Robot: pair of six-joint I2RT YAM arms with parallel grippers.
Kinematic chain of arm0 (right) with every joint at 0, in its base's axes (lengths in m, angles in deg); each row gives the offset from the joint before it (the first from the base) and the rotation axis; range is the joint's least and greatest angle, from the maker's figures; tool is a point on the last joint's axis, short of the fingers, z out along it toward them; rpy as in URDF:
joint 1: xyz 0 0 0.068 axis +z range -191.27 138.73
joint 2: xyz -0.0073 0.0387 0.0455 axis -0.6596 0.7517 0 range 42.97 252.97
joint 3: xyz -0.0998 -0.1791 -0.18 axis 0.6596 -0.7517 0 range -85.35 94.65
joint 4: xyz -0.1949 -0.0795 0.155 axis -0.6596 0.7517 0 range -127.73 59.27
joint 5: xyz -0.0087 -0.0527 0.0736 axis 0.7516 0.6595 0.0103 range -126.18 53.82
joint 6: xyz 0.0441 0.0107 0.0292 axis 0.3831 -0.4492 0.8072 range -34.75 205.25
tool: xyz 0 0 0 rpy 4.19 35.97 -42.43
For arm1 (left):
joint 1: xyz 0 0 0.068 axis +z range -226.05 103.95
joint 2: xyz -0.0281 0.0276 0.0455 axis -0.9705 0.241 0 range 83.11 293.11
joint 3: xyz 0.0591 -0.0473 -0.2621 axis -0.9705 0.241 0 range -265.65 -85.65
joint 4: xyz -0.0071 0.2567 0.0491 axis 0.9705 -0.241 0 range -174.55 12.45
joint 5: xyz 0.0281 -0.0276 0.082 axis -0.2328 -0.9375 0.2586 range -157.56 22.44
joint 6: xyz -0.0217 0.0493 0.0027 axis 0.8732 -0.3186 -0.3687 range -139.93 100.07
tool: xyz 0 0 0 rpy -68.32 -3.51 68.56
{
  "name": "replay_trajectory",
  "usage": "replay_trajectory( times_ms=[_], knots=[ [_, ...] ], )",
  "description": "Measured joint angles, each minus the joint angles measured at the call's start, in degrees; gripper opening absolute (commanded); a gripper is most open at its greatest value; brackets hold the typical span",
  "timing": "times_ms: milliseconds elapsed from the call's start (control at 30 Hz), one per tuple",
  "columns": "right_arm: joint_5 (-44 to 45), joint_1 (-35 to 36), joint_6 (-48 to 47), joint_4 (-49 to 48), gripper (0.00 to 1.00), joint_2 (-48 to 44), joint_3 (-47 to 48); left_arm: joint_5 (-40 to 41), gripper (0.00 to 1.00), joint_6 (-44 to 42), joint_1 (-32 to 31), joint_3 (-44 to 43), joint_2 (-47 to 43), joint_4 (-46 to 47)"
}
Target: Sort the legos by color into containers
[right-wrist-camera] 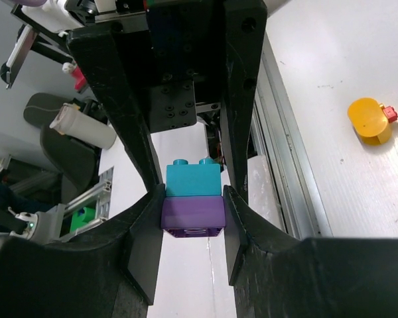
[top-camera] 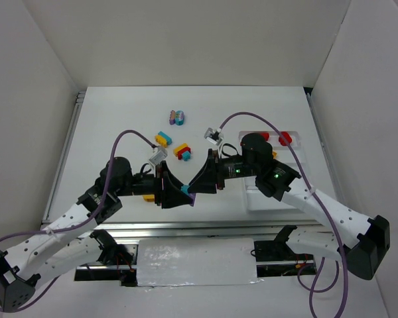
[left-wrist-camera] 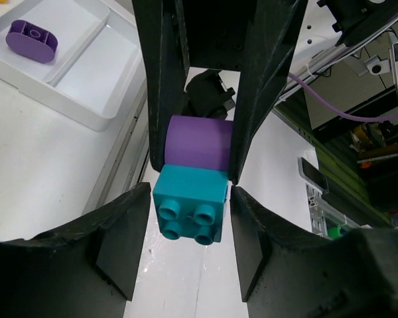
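My left gripper (left-wrist-camera: pixel 189 222) is closing on the teal brick (left-wrist-camera: pixel 189 211) and my right gripper (right-wrist-camera: pixel 192 222) pinches the purple brick (right-wrist-camera: pixel 192 213). The two bricks are stuck together between my arms, near the front edge of the table (top-camera: pixel 119 132). The danger, I think, is the moment of separation. If the joint releases suddenly, one brick can jump out of the pinch and fall toward the metal rail (top-camera: pixel 199 228). The purple one looks rounded and smooth, so my fingers may slide on it. A crooked pull may only twist the pair. The white tray (top-camera: pixel 304 156) lies at my right.
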Motion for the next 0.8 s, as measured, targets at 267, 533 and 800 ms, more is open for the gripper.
replay_trajectory(
  times_ms=[267, 533, 800],
  knots=[
    [-1.9, 0.0, -1.0, -1.2, 0.11, 0.7, -0.3, -0.5, 0.01, 0.1, -0.1, 0.0, -1.0, 0.2],
    [-4.6, 0.0, -0.2, -6.1, 0.5, 0.1, -3.8, -0.9, 0.0, -0.2, -0.2, 0.0, -2.0, 0.0],
    [-5.9, 0.3, -0.2, -9.6, 0.0, -1.0, -4.4, -1.3, 0.0, 0.0, -0.2, 0.0, -3.6, 0.9]
  ],
)
